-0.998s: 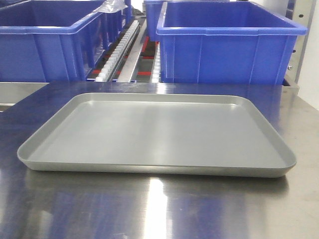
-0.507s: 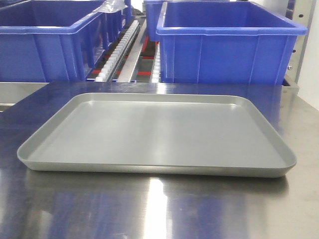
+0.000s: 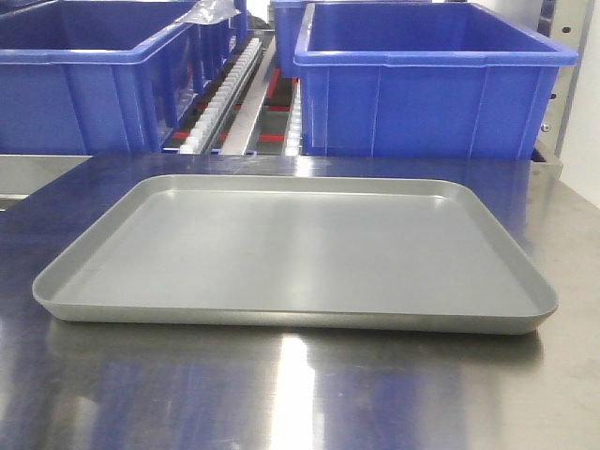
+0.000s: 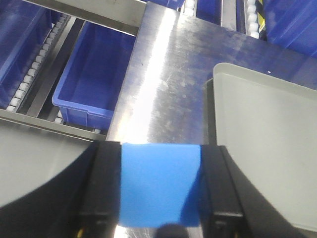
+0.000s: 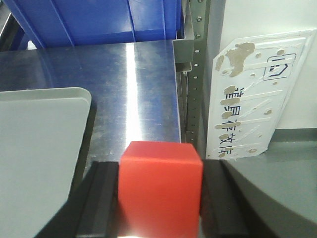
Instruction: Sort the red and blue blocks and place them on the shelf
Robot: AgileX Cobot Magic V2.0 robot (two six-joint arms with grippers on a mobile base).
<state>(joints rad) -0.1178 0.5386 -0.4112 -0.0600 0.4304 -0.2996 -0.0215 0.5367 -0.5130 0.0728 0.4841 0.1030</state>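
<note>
My left gripper [image 4: 161, 186] is shut on the blue block [image 4: 159, 183], held above the steel tabletop [image 4: 163, 84] just left of the grey tray [image 4: 267, 148]. In the right wrist view, my right gripper [image 5: 159, 193] is shut on the red block [image 5: 159, 191], over the tabletop [image 5: 133, 94] to the right of the tray [image 5: 39, 148]. The front view shows the tray [image 3: 291, 248] with nothing in it and neither gripper. Behind it runs the shelf with white roller tracks [image 3: 225, 94].
Two large blue bins [image 3: 431, 80] [image 3: 84, 80] stand on the shelf behind the tray. A lower blue bin [image 4: 94, 74] sits left of the table. A perforated steel post [image 5: 197, 74] and a white sign [image 5: 252, 94] stand at the table's right edge.
</note>
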